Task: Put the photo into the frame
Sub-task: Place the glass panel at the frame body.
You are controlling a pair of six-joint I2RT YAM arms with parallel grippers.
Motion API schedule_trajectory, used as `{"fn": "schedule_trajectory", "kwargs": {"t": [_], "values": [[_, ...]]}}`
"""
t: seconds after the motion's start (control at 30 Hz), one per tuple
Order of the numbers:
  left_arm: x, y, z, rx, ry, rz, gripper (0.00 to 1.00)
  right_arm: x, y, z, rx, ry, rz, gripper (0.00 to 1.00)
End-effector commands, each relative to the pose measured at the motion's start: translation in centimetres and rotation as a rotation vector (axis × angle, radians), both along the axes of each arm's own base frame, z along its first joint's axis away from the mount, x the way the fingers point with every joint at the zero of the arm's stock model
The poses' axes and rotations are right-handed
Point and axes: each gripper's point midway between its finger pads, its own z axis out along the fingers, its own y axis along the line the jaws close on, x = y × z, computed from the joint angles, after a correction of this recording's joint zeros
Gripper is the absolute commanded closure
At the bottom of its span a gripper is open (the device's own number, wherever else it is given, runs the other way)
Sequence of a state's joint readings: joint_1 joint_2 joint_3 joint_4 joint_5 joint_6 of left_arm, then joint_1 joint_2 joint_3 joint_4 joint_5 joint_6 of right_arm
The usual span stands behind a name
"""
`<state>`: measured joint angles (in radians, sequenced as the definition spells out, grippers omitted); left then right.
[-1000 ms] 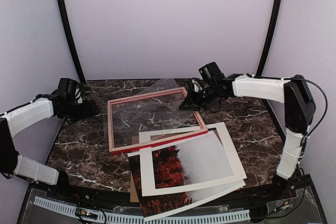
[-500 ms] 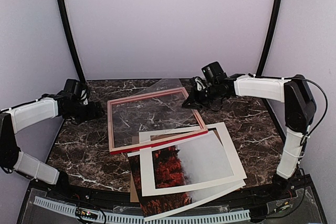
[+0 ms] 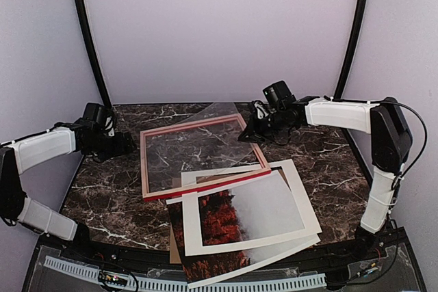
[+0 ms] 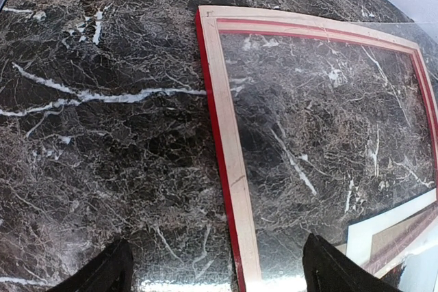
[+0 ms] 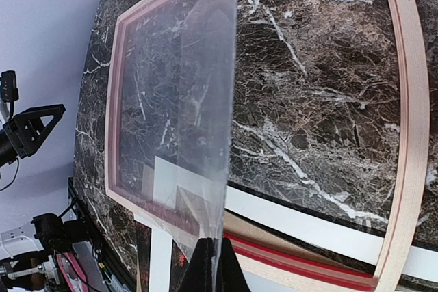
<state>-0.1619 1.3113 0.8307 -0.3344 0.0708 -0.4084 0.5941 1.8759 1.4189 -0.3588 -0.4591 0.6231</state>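
The frame (image 3: 143, 165) lies flat on the marble table (image 3: 102, 196), left of centre, pale wood side up (red only shows along its edges). The right claw (image 3: 245, 135) is pinched tight on the edge of a clear sheet (image 3: 217, 115), holding it tilted up over the frame's far right corner. The left claw (image 3: 129, 146) is spread wide, hovering just beside the frame's left rail and apart from it. The photo (image 3: 246, 213) sits nearer and to the right under a white mat (image 3: 191, 227), with red trees and fog showing through the window. The mat's far edge slips under the frame's near rail.
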Motion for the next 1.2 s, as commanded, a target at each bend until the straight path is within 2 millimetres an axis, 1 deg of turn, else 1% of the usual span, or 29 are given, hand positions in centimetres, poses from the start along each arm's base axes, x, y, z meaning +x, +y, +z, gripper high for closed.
{"fn": "schedule_trajectory", "kwargs": {"t": [0.0, 0.4, 1.17], "values": [[0.5, -0.24, 0.91, -0.008, -0.027, 0.002, 0.11, 1.24, -0.7, 0.4, -0.014, -0.048, -0.023, 1.0], [0.46, -0.24, 0.77, -0.002, -0.024, -0.002, 0.12, 1.22, -0.92, -0.17, -0.036, -0.043, -0.014, 1.0], [0.47, -0.36, 0.6, -0.004, -0.019, -0.003, 0.12, 1.5, -1.06, -0.34, -0.057, -0.05, 0.005, 1.0]]}}
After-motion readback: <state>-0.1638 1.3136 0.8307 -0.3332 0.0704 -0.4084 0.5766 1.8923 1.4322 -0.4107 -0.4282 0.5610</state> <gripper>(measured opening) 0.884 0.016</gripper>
